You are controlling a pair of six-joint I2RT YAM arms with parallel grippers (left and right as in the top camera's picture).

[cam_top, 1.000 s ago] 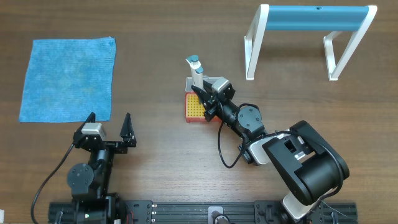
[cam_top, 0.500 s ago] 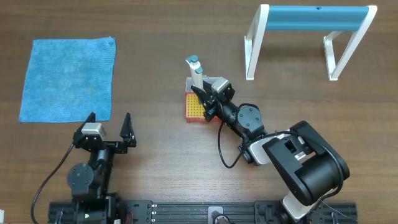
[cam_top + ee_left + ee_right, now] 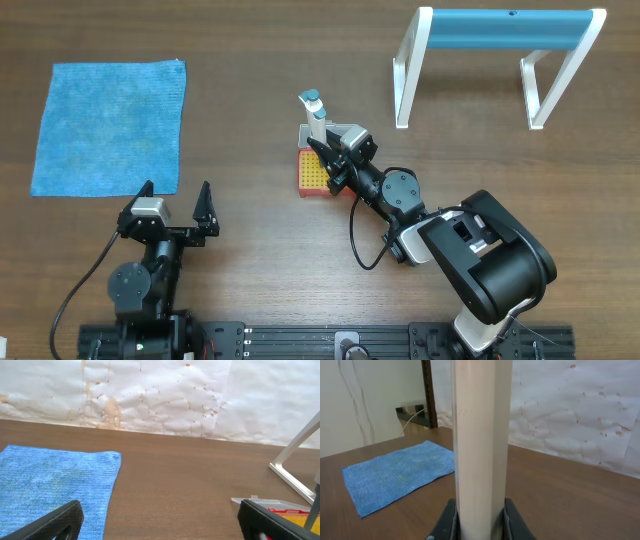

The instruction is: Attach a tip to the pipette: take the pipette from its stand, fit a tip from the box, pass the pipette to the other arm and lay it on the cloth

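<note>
Though tiny from above, pipette (image 3: 314, 110) broad and upright in tight right pincer (image 3: 479, 517); left pincer (image 3: 177, 190) agape near cloth (image 3: 108, 128).

Robotics lab test bench. Brown wood-grain counter (image 3: 250, 250). Left arm (image 3: 150, 262) and right arm (image 3: 485, 262) mounted on black rail (image 3: 300, 338) along near edge. Lab gear on counter: pipette (image 3: 316, 115), orange tip box (image 3: 311, 173), white-and-blue stand (image 3: 505, 28) far right, blue cloth (image 3: 110, 125) far left. Stained, crinkled white paper wall (image 3: 165, 395) behind.
</note>
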